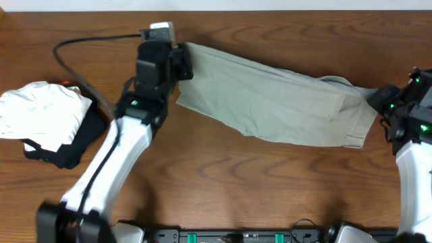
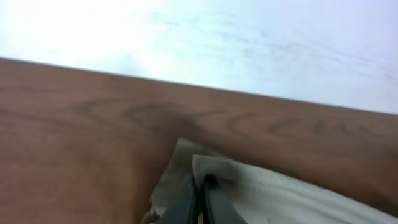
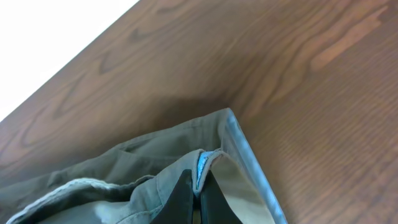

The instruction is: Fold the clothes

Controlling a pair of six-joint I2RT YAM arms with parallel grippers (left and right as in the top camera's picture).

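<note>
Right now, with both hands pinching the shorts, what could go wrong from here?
The left hand and right hand each pinch only a thin edge of the shorts, so the cloth may slip out when lifted. The left arm passes close to the black garment and could drag it along.

The right pincer (image 3: 198,194) is clamped on a raised fold of the khaki shorts (image 3: 124,171), its dark fingers pressed together. The shorts' hemmed corner lies on the wooden desk (image 3: 292,68), apart from the desk's edge.
</note>
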